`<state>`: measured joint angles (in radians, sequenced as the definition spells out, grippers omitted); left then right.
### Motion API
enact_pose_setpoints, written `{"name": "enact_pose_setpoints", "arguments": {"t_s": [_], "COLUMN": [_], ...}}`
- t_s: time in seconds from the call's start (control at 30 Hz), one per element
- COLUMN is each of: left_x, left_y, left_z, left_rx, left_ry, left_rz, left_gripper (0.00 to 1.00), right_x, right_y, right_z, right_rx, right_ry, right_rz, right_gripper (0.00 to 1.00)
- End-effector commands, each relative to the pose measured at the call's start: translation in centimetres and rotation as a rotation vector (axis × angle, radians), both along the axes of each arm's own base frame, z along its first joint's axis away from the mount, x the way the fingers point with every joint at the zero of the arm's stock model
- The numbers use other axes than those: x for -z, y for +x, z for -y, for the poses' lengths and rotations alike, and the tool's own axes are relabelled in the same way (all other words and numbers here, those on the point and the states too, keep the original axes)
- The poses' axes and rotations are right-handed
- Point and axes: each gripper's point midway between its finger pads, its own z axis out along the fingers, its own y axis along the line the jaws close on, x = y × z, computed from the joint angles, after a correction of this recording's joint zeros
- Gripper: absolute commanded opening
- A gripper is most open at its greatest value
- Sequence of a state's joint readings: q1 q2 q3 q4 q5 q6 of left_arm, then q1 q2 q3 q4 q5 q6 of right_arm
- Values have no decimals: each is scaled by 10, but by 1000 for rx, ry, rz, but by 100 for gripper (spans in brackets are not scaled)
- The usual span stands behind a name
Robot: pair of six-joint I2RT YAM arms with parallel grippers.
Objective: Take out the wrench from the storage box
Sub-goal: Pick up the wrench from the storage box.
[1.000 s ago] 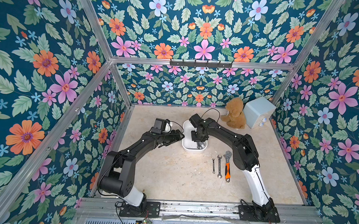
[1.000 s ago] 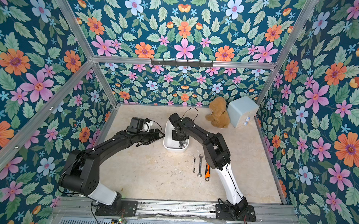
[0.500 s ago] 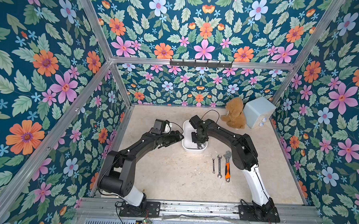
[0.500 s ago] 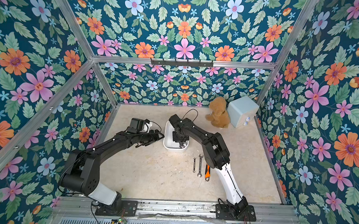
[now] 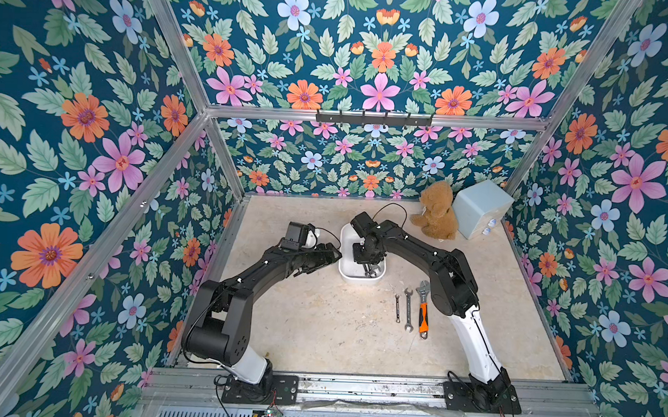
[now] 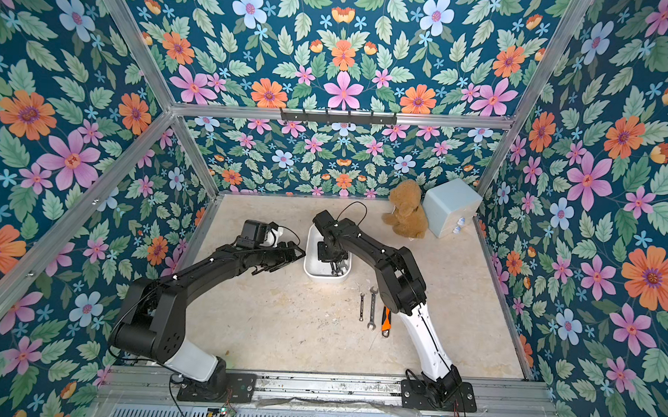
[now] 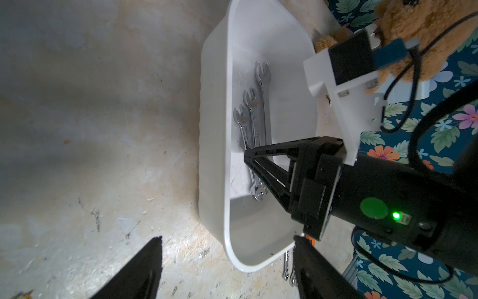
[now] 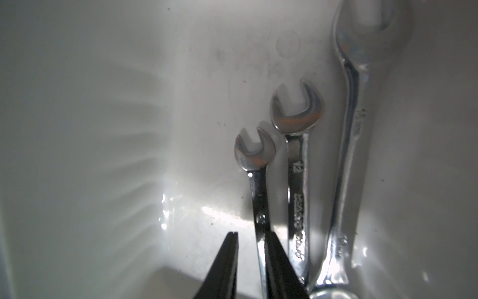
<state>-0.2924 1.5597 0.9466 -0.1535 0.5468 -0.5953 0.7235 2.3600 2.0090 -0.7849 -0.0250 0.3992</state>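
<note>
The white storage box [image 5: 343, 273] [image 6: 307, 270] sits mid-table. Three silver wrenches lie side by side on its floor: the smallest wrench [image 8: 254, 152] [image 7: 241, 124], a middle one [image 8: 297, 111] and a long one [image 8: 349, 103]. My right gripper [image 8: 249, 234] [image 5: 366, 267] [image 7: 247, 156] reaches down into the box. It is narrowly open astride the smallest wrench's shaft, which lies against one finger with a gap to the other. My left gripper [image 7: 227, 239] [image 5: 334, 254] is open beside the box's left wall, with the box's near corner between its fingers.
Two small wrenches [image 5: 398, 307] [image 5: 408, 309] and an orange-handled adjustable wrench [image 5: 422, 314] lie on the table right of the box. A brown teddy bear [image 5: 436, 216] and a pale blue cube box [image 5: 479, 208] stand at the back right. Flowered walls enclose the table.
</note>
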Motion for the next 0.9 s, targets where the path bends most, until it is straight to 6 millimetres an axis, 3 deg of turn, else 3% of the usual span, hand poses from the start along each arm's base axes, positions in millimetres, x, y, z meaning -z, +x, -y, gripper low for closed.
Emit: {"name": "enact_pose_setpoints", "arguments": {"t_s": [0.0,0.27,0.87], "left_x": [0,0,-1], "left_y": [1,1,3], "left_z": [-2,-1,-3], "left_rx": [5,6,1], "left_ry": [10,11,6], "left_rz": [15,13,15], "left_gripper": [82,83,83], "right_x": [-2,-14,20], "right_y": [0,6,-8], "right_z": [-3,8,12], "right_rx": [-4,-93,-129], "right_ry": [11,-82,-156], "right_rz": [-4,79,24], "right_gripper": [25,30,30]}}
